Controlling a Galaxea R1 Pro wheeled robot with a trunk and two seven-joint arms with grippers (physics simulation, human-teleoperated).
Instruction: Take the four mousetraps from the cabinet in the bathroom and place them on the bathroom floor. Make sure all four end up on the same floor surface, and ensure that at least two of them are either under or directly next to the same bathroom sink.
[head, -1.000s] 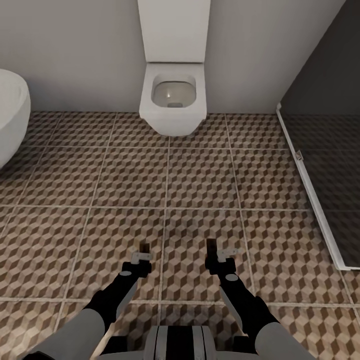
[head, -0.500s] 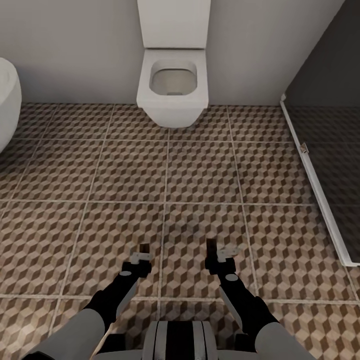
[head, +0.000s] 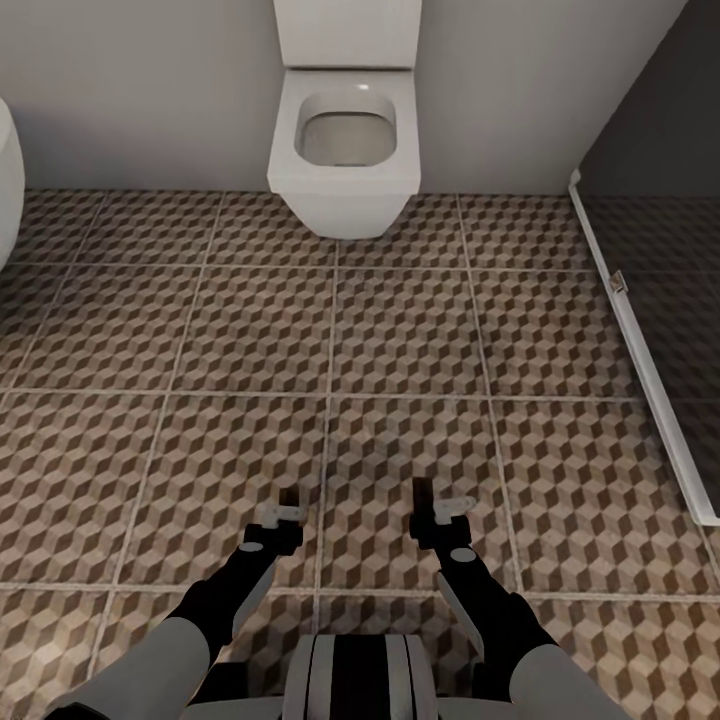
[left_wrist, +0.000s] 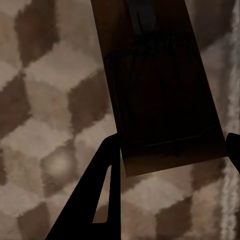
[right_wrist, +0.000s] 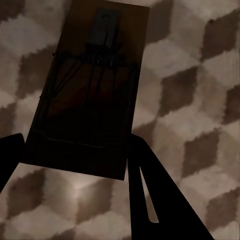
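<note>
- Straight ahead in the head view, a white boxy toilet (head: 345, 150) hangs off the grey wall, lid up, with the bathroom floor (head: 400, 330) and its cube-pattern tiles spreading out below it.
- Off to the right side there's a dark shower area behind a white frame rail (head: 645, 370), and a sliver of something white and rounded (head: 6, 190) at the far left edge.
- Both arms are held low and forward over the tiles. The left gripper (head: 288, 500) and right gripper (head: 425, 497) each have a small dark slab sticking out front, but from up here you can't really tell what those are.
- The wrist cams sort that out. The left wrist view has a mousetrap (left_wrist: 160, 100) pinched between the dark fingers (left_wrist: 100, 200), board in shadow, wire spring faintly showing, floor tiles behind it.
- The right wrist view is clearer: another mousetrap (right_wrist: 90, 95), with the black wire loop and a dull red patch mid-board visible, clamped between that gripper's fingers (right_wrist: 150, 200).
- So both traps are up in the air above the floor, one per claw, well apart from the toilet.
</note>
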